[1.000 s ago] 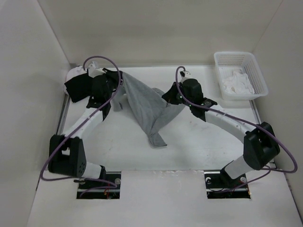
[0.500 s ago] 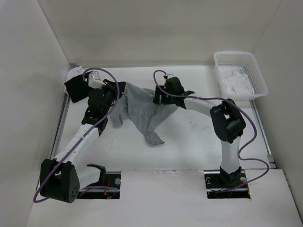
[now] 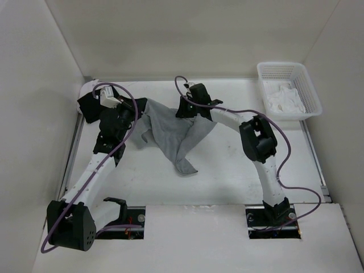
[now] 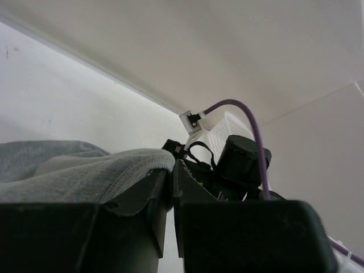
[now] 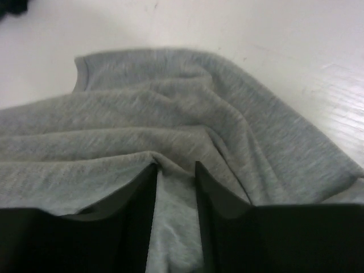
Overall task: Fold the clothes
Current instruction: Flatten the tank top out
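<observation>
Close the right fingers (image 5: 174, 170) squarely on the ridge of the clothes (image 5: 170, 102) bunched between them (part-open now, straddling that fold, not yet pinching it as far as can be seen) before any lift. Use the left fingers (image 4: 172, 182) as the anchor: shut tight on a grey hem, raised off the desk (image 3: 227, 170). Take one edge only, pull apart evenly, spread flat ahead of folding. Steer away from the black cloth (image 3: 91, 105) beside the left wrist. Draped mid-desk between both arms, with a tail toward the bases. Reaching long and forward on the left; bent sharply at the elbow on the right, wrist tipped down onto the knit.
</observation>
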`<state>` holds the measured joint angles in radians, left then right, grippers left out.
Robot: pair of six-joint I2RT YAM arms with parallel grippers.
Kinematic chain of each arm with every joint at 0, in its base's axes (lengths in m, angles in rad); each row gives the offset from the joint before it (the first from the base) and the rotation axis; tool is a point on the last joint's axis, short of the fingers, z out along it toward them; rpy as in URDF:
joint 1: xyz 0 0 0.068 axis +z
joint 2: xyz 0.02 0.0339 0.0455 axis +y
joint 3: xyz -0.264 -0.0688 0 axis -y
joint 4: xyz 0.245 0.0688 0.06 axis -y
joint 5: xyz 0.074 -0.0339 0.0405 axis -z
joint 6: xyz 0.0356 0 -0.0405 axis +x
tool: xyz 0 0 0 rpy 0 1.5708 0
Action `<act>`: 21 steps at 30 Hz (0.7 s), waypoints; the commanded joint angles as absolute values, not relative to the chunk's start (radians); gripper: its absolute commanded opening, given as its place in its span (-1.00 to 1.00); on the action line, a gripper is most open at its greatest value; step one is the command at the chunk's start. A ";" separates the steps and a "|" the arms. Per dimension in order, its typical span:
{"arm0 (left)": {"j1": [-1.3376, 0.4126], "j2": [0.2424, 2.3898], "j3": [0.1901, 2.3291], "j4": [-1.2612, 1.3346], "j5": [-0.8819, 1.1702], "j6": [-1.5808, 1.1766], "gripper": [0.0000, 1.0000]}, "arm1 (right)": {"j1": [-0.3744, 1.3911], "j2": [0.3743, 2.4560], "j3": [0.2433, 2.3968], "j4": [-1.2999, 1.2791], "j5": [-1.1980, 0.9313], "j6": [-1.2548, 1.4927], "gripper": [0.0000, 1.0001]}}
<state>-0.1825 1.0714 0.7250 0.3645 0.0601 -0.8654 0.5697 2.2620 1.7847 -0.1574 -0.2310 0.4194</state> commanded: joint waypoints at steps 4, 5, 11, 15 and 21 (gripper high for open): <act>-0.153 1.058 0.762 0.414 0.078 -0.870 -0.91 | 0.578 2.168 1.708 0.001 -0.429 0.524 -0.82; -0.148 1.063 0.767 0.414 0.078 -0.873 -0.91 | 0.578 2.128 1.672 0.044 -0.433 0.544 -0.88; -0.145 1.031 0.813 0.414 0.072 -0.876 -0.92 | 0.584 1.806 1.404 0.179 -0.321 0.554 -0.97; -0.163 0.953 0.853 0.379 0.066 -0.867 -0.92 | 0.622 1.588 1.273 0.175 -0.215 0.537 -0.97; -0.163 0.786 0.951 0.273 0.025 -0.813 -0.92 | 0.758 1.307 1.212 0.037 -0.039 0.431 -0.94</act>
